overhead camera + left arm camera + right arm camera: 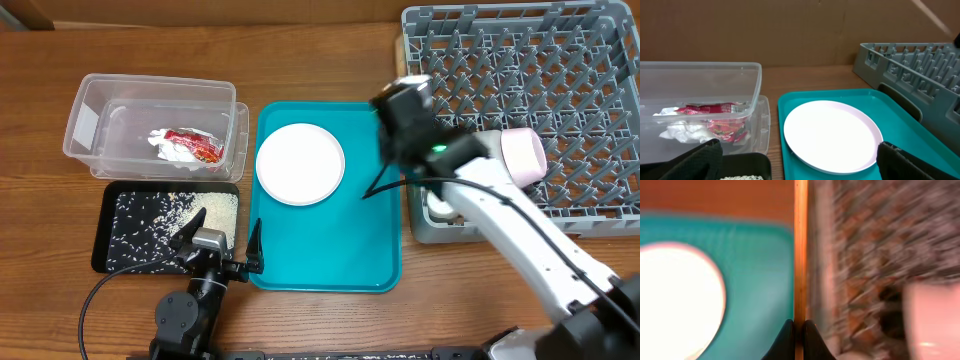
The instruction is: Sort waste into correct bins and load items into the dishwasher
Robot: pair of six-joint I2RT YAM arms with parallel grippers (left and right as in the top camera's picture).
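My right gripper [800,330] is shut on a thin light wooden chopstick [800,255]. It hangs over the seam between the teal tray and the grey dish rack [560,80]; in the overhead view the gripper [398,105] hides the stick. A round white plate [300,163] lies on the teal tray. The red-and-white wrapper [190,147] lies in the clear tub [90,110]. Loose rice [170,215] lies in the black tray [110,240]. My left gripper [222,230] is open and empty, held well above the table at the front between the black tray and the teal tray.
The teal tray [330,250] fills the middle. A pinkish-white cup or bowl [522,152] lies in the rack beside my right arm. Another white dish [440,208] shows partly under that arm. The right wrist view is blurred.
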